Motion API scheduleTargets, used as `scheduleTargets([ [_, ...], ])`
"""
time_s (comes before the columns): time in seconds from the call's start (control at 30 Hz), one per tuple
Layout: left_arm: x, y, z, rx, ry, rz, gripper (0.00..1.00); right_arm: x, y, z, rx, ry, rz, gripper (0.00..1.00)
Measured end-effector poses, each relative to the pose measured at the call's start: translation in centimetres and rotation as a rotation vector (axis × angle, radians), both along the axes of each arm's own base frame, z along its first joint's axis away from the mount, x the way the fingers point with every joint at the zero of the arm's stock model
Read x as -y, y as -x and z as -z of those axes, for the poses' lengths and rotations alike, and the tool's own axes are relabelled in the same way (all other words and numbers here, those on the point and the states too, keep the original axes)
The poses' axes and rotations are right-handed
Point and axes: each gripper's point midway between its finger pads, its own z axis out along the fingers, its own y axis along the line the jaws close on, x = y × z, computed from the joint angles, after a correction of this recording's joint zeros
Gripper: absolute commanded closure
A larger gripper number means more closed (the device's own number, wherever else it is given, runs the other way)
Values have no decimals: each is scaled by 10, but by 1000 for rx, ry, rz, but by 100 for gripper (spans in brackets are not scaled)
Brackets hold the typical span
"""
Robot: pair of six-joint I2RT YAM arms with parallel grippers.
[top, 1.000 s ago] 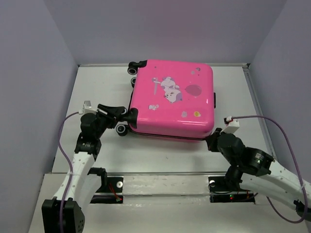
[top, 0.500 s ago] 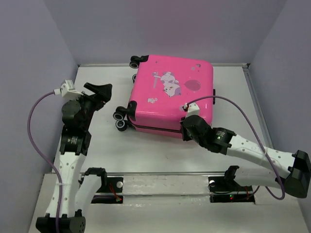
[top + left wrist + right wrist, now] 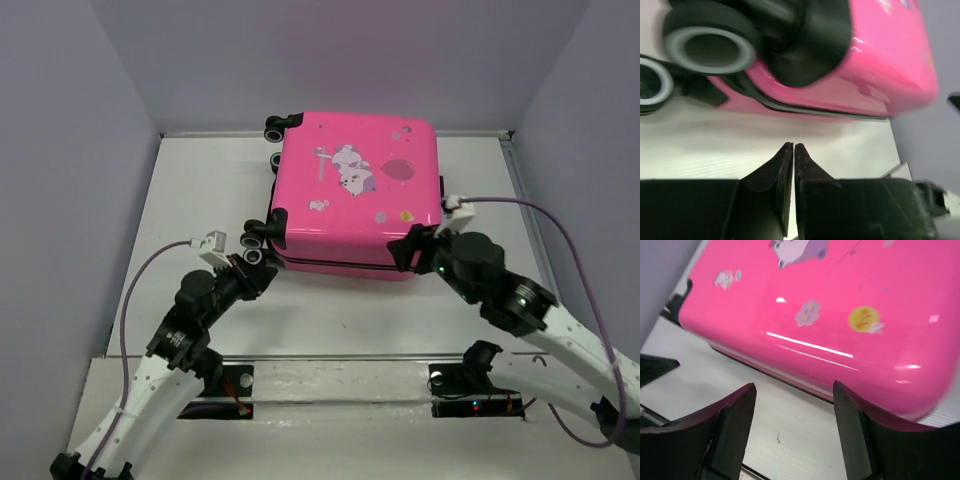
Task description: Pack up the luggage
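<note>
The luggage (image 3: 355,195) is a hot-pink hard-shell suitcase lying flat and closed at the back middle of the table, cartoon print facing up. Its black wheels (image 3: 256,246) stick out at the left side. My left gripper (image 3: 263,273) is held above the table just in front of the front-left wheels, apart from them. In the left wrist view its fingertips (image 3: 793,146) are pressed together with nothing between them, below the wheel (image 3: 710,47) and shell (image 3: 880,60). My right gripper (image 3: 406,248) is at the suitcase's front right corner, open (image 3: 795,390), its fingers in front of the shell's (image 3: 840,300) front edge.
Grey walls close the white table (image 3: 200,190) on the left, back and right. A metal rail (image 3: 330,368) with both arm bases runs along the near edge. A black side handle (image 3: 441,190) sits on the suitcase's right side.
My left arm swung down from the left to just in front of the front-left wheels and its jaws closed. My right gripper rose at the front right corner and opened.
</note>
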Motion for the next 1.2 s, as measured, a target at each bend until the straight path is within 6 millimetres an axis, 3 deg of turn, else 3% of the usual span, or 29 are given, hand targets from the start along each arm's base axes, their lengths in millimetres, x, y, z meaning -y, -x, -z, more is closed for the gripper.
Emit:
scheduleTargets([
  [0.03, 10, 5, -3, 14, 2, 43, 94, 7, 2, -10, 25, -24, 15, 8],
  [0.13, 40, 15, -12, 48, -3, 139, 94, 59, 17, -49, 105, -164, 174, 0],
  [0.17, 59, 24, -11, 42, -16, 202, 94, 74, 19, -57, 111, -192, 237, 0],
  [0.23, 83, 37, -8, 38, -56, 268, 93, 84, 17, -57, 104, -193, 295, 0],
  [0.3, 120, 64, 2, 31, -133, 378, 86, 94, 10, -47, 67, -145, 374, 0],
  [0.37, 144, 73, 8, 38, -195, 419, 91, 98, -1, -32, 22, -78, 426, 0],
  [0.47, 165, 64, 22, 41, -266, 401, 94, 111, -26, -13, -50, -8, 495, 0],
  [0.6, 175, 53, 41, 43, -329, 376, 91, 143, -62, 16, -165, -35, 572, 0],
  [0.7, 182, 47, 51, 45, -363, 370, 91, 131, -76, 31, -204, -107, 482, 2],
  [0.83, 193, 41, 58, 45, -384, 363, 92, 81, -92, 36, -197, -234, 237, 6],
  [0.9, 195, 38, 61, 44, -392, 353, 92, 76, -96, 36, -196, -268, 197, 6],
  [1.03, 191, 27, 66, 32, -391, 312, 93, 53, -108, 35, -205, -335, 80, 6],
  [1.2, 177, -4, 63, 6, -355, 206, 93, 18, -119, 28, -256, -405, -67, 6],
])
